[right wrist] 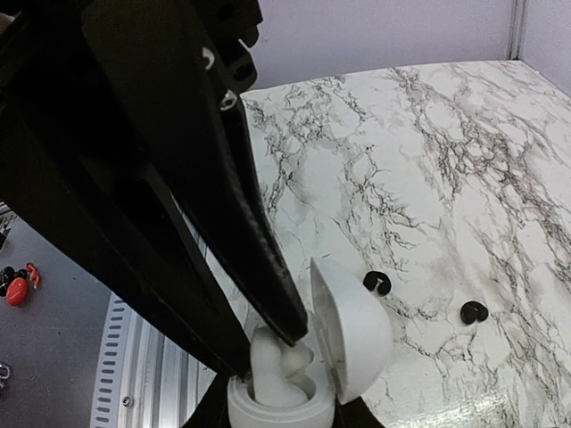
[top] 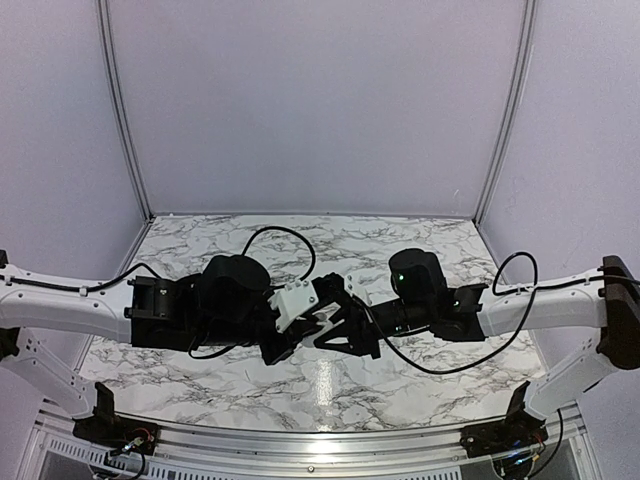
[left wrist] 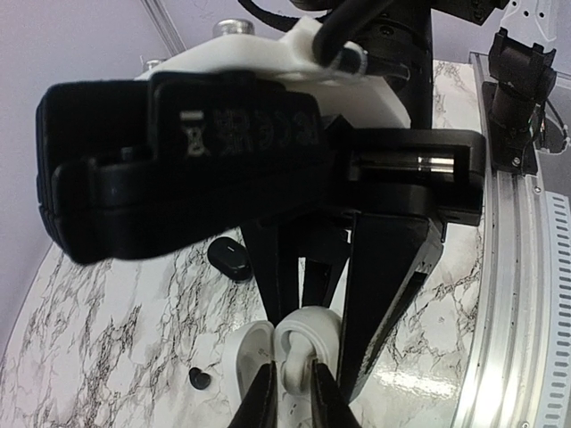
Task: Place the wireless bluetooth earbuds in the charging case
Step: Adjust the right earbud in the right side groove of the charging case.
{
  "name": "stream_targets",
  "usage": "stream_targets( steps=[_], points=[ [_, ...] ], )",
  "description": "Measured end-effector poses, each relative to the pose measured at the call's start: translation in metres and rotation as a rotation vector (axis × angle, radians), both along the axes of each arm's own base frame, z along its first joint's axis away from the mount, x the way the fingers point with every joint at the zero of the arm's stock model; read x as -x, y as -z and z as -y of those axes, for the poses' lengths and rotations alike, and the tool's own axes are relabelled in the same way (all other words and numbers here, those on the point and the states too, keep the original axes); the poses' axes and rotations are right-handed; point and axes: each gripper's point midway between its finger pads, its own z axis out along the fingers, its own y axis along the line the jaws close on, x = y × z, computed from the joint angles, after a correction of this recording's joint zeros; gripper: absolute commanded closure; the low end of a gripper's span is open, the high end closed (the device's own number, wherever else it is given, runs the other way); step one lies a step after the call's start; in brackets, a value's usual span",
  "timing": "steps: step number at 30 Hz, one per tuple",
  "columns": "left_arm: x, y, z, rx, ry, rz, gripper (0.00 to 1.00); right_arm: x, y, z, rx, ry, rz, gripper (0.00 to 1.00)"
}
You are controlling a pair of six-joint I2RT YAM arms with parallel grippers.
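A small round white plastic charging case (right wrist: pixel 268 408) is held around the middle of the white marble-patterned bench (right wrist: pixel 401 160), with its domed hinged lid (right wrist: pixel 357 330) standing open. It is held well above the bench. The left claw (left wrist: pixel 294 403) is narrowed to a pinch, tips down in the open case at a white earbud. The right claw (right wrist: pixel 266 352) is partly open, holding the case by its base.

Three loose bits lie on the bench, and I take them for two small earbuds and a larger oval case. Two are tiny rounded black pieces (left wrist: pixel 201 378), and the third is the larger glossy black oval piece (left wrist: pixel 230 259). None touches the white case or a claw.

They look feather-light, hard and slick, likely to skate away or squirt out of a hard squeeze. A gentle pinch across the widest part, low to the bench, seems best. The case itself looks light and tippy with the lid up. I would hold it by the base wall, never by the lid, since the hinge seems the weak spot.
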Motion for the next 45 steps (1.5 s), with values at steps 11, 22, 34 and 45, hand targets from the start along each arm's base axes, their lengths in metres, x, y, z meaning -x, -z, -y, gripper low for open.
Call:
stream_targets(
  steps=[11, 22, 34, 45],
  points=[
    [-0.001, -0.002, -0.001, -0.007, -0.004, 0.009, 1.00, -0.001, 0.001, 0.000, 0.004, 0.005, 0.001, 1.00],
    [0.002, -0.002, 0.000, 0.011, 0.004, -0.001, 1.00, 0.000, 0.002, 0.000, 0.007, 0.003, -0.002, 1.00],
    [0.009, -0.008, 0.004, 0.074, 0.027, -0.023, 1.00, 0.010, -0.005, 0.006, -0.032, -0.037, 0.001, 1.00],
    [0.018, -0.021, 0.008, 0.156, 0.071, -0.049, 1.00, 0.018, -0.019, 0.009, -0.089, -0.069, 0.033, 1.00]
  ],
)
